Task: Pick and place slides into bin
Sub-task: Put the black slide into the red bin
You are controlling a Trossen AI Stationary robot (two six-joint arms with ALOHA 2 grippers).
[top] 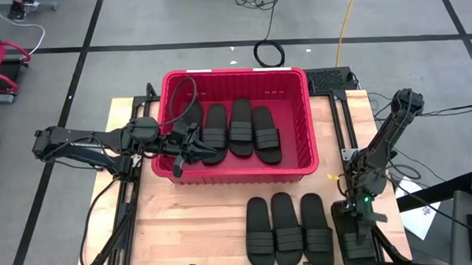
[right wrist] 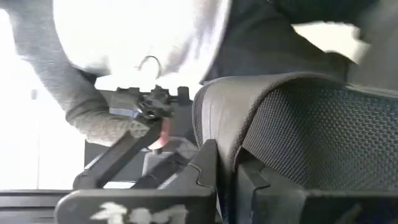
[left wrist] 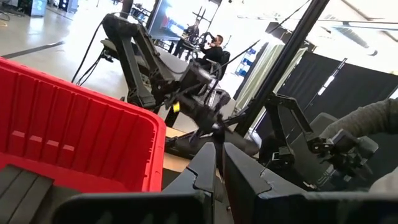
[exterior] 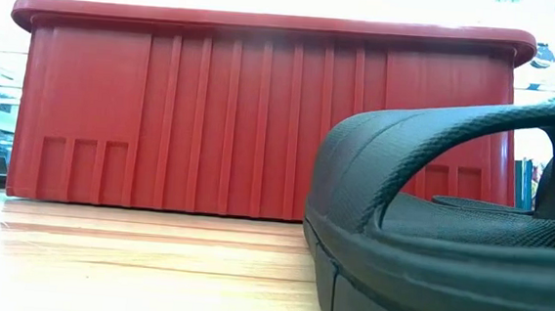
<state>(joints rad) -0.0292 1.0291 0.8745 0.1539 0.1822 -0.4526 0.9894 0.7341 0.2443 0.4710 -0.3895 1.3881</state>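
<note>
i see my left gripper [top: 191,147] over the bin [top: 300,158], shut and empty above 4 slides lying inside. my right gripper [top: 357,223] sits at the table's [top: 192,220] near right edge, pressed together on the strap of 1 slide [right wrist: 311,118]; 3 others [top: 289,231] lie beside it.

One camera looks straight down from high up on the whole table [top: 192,220]. One sits low on the table top, very close to a slide [exterior: 448,236], facing the bin [exterior: 261,115]. Both show that bin. Each wrist camera looks past its own fingers.
</note>
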